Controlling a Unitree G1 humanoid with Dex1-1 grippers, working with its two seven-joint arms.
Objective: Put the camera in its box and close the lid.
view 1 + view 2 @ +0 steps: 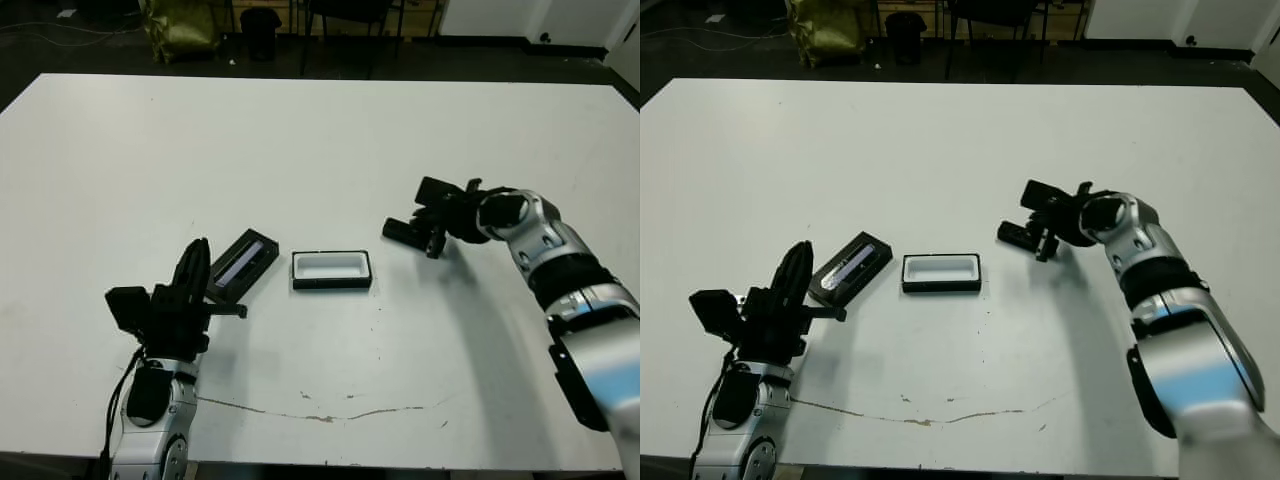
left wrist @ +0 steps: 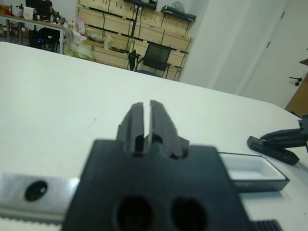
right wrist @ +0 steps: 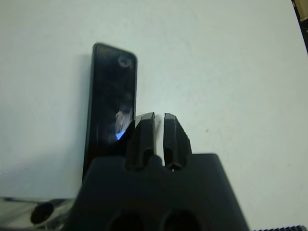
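The box [image 1: 332, 270] lies open near the table's middle, black outside and white inside, with nothing in it. To its left the lid [image 1: 243, 262] lies flat and slanted, pale strip up. The camera [image 1: 400, 232], a slim black bar, rests on the table right of the box. My right gripper [image 1: 432, 238] is low just beside it. In the right wrist view its fingers [image 3: 146, 132] are shut and the camera [image 3: 111, 101] lies alongside them, not between them. My left gripper [image 1: 195, 258] is shut with nothing in it, just left of the lid.
Bare white table [image 1: 320, 140] stretches behind the objects. A thin crack line [image 1: 330, 415] runs along the front. Chairs and shelves stand beyond the far edge.
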